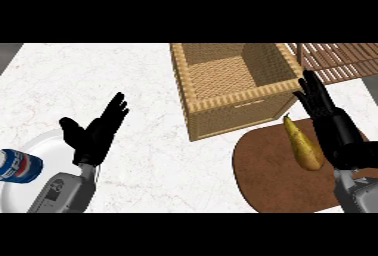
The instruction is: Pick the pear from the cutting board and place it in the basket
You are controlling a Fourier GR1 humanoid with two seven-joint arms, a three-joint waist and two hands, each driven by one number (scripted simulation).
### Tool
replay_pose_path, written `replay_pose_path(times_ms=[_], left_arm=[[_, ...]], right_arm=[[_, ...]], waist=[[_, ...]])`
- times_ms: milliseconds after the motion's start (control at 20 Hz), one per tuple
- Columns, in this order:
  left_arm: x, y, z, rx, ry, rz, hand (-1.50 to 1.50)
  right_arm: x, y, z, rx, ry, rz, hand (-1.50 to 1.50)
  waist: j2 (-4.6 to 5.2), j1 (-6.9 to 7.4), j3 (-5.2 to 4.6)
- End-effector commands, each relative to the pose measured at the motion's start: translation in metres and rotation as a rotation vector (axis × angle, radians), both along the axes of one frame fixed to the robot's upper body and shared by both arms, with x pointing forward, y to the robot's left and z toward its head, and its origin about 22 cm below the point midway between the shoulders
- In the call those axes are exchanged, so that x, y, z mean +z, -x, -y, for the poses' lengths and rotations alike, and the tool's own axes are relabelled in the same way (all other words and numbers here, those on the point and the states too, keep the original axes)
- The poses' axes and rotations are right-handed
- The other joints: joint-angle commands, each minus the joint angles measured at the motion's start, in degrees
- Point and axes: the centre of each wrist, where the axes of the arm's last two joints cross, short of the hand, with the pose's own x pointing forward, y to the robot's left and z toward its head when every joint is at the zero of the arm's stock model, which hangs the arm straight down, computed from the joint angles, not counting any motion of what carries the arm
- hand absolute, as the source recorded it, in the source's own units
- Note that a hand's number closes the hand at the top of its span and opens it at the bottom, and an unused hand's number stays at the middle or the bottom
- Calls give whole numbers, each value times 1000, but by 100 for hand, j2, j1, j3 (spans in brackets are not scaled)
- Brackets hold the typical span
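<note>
At the bottom of the view, closest to the camera, two grey forearms come in, one at each side. The left forearm (65, 192) lies partly over a white plate (29, 150) at the left edge of the counter (148, 75). On this plate lies a blue, white and red can (16, 166) on its side, cut by the picture's edge.

Above the plate is the left hand (94, 132). It is open, the fingers straight and pointing up and a little to the right, the thumb spread to the left. It holds nothing.

In the middle stands the woven basket (221, 107), tall and with nothing visible inside. Its lower right corner is just beside the round brown cutting board (273, 175).

The pear (303, 145) lies on the cutting board, long and yellow, its thin end pointing up toward the basket. The right hand (328, 120) is just to the right of the pear, fingers straight and stretched upward along the basket's right wall. It is not closed around the pear; I cannot tell if it touches the fruit.

Behind the right hand, at the top right corner, is a wooden slatted rack (339, 57).
</note>
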Motion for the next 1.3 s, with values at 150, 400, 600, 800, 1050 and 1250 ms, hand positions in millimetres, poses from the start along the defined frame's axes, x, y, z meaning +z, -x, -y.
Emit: replay_pose_path(times_ms=[150,400,600,800,1050,1250], left_arm=[[-44,30,-22,96,-98,-221,0],[-64,55,-45,108,-173,-365,0],[-71,73,-55,188,-176,-396,0],[-68,86,-70,224,-157,-405,0],[-71,96,-64,228,-170,-417,0],[-62,90,-73,252,-172,-398,0]], right_arm=[[53,-5,-34,537,-73,285,150],[67,28,-73,1077,11,439,150],[49,50,-55,1011,181,550,-150],[65,56,-32,803,460,646,-150],[127,49,7,506,792,826,-150],[166,62,27,454,990,842,-150]], waist=[[93,253,130],[63,338,139],[9,-50,129],[-51,-216,114],[-53,-354,105],[-23,-400,104]])
